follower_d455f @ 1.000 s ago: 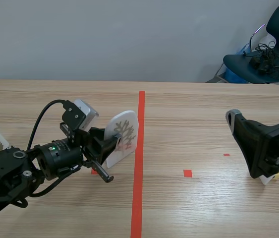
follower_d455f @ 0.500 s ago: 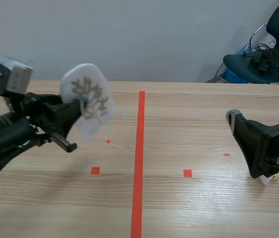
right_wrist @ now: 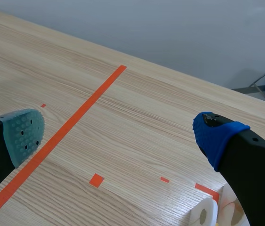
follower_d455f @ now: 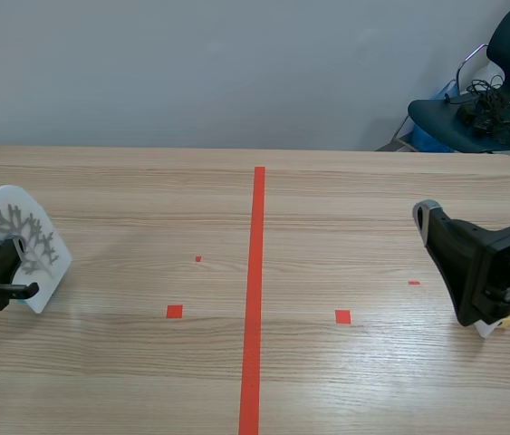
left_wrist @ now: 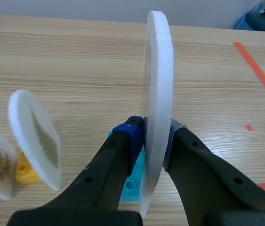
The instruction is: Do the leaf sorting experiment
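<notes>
Left end effector (left_wrist: 155, 136) clamps the white leaf card (left_wrist: 158, 66) upright, edge toward twelve o'clock — other leaf cards (left_wrist: 34, 136) stand at its nine o'clock. Right end effector (right_wrist: 120, 136) gapes empty, well apart.

We see a white, round-topped card printed with a grey branching leaf (follower_d455f: 17, 243), upright and pinched edge-on in the left gripper (left_wrist: 153, 136), above a light-blue brick (left_wrist: 133, 181). Beside it a similar white card with a greenish leaf (left_wrist: 34, 137) stands on a yellow brick (left_wrist: 25, 168).
</notes>
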Robot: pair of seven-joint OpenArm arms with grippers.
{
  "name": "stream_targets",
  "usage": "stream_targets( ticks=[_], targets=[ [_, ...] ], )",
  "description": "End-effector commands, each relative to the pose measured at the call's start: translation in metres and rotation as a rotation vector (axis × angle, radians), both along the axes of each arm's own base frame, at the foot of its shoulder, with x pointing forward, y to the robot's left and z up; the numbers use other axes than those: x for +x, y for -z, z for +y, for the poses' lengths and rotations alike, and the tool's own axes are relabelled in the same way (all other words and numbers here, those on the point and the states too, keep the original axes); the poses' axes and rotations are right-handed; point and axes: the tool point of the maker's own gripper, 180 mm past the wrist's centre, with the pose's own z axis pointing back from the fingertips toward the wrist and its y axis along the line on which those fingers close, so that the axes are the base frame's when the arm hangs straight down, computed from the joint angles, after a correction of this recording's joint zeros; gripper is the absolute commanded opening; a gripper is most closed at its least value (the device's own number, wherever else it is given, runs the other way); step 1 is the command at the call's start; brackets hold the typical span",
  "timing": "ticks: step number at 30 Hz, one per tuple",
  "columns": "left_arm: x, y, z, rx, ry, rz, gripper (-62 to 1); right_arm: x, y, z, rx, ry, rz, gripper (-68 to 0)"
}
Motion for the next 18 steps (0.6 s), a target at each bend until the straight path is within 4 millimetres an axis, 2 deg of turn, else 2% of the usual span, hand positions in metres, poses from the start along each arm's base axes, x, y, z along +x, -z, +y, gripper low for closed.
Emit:
stream_targets(
  ticks=[1,5,10,13,18],
  targets=[
    [0.012,-0.013,0.008,0.009,-0.024,-0.052,-56.8,0.004,-0.007,0.0,0.004,0.0,-0.027,0.4],
    [0.01,-0.006,0.026,0.032,-0.101,-0.057,-56.8,0.004,-0.007,0.0,0.004,0.0,-0.027,0.4],
    [0.007,0.004,0.034,0.038,-0.126,-0.035,-56.2,0.004,-0.007,0.0,0.004,0.0,-0.027,0.4],
    [0.007,0.004,0.034,0.04,-0.125,-0.034,-48.5,0.004,-0.007,0.0,0.004,0.0,-0.027,0.4],
    [0.007,0.0,0.038,0.056,-0.12,-0.041,-28.5,0.004,-0.007,0.0,0.004,0.0,-0.027,0.4]
  ],
)
